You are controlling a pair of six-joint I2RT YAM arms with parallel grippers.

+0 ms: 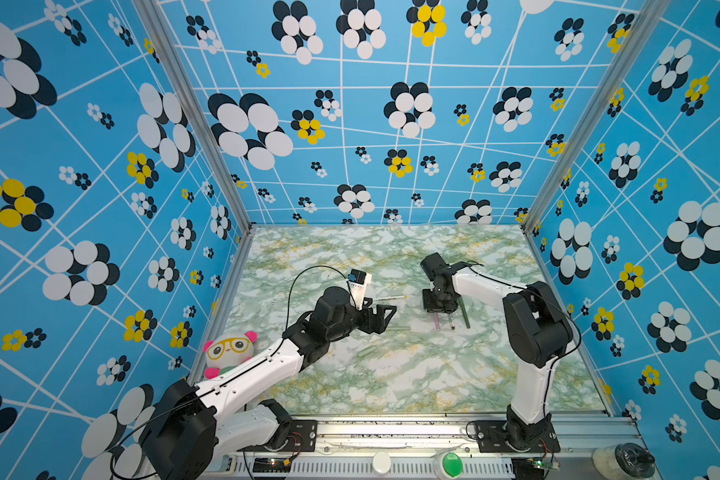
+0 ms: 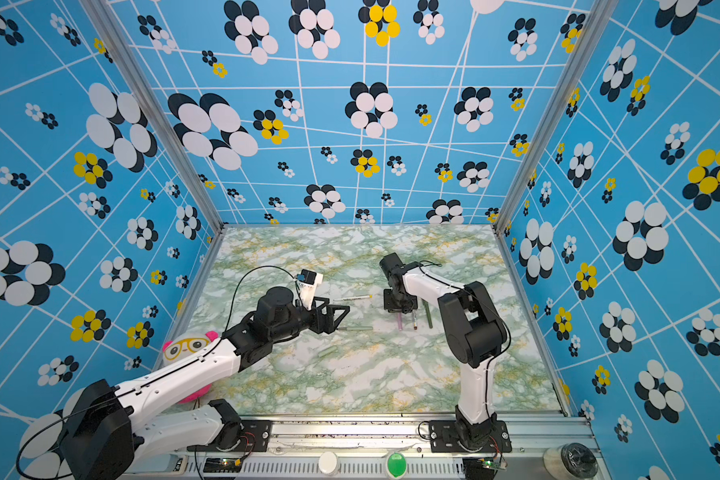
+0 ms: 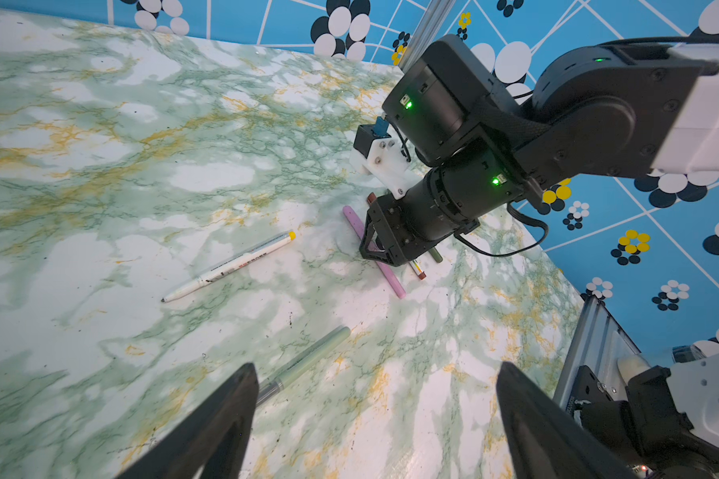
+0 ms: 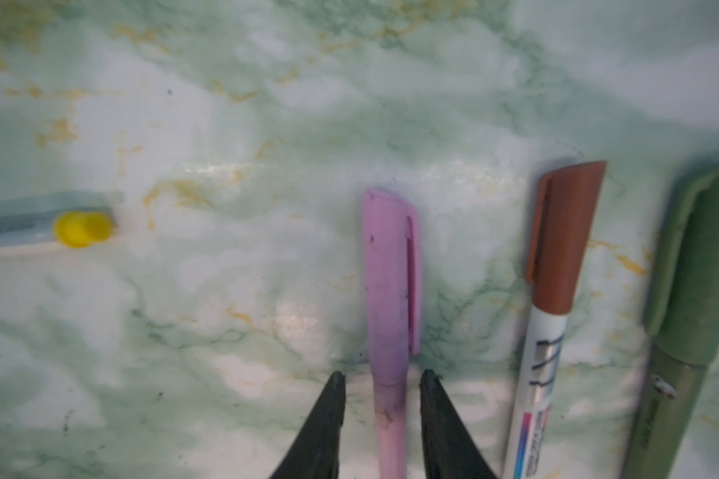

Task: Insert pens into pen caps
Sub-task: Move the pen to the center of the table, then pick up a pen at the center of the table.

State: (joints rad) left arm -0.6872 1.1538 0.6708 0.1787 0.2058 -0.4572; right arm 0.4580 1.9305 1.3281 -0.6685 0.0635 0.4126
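Looking down in a top view: right gripper hangs over the pink pen, brown pen and dark green pen, all lying near-to-far. Yellow pen lies left-to-right, yellow end right. Left wrist: left gripper gapes wide, holding nothing; pale grey-green pen is just beside one finger. Right wrist: the jaws are narrow, straddling the pink barrel without touching it.

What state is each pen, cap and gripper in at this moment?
pink pen: capped, lying flat.
brown pen: capped, lying flat.
dark green pen: capped, lying flat.
yellow-ended pen: uncapped, tip bare, lying flat.
pale grey-green pen: uncapped, lying flat.
pale grey-green cap: loose, apart from its pen.
left gripper: wide open, empty.
right gripper: jaws slightly apart, astride the pink pen, not pinching it.
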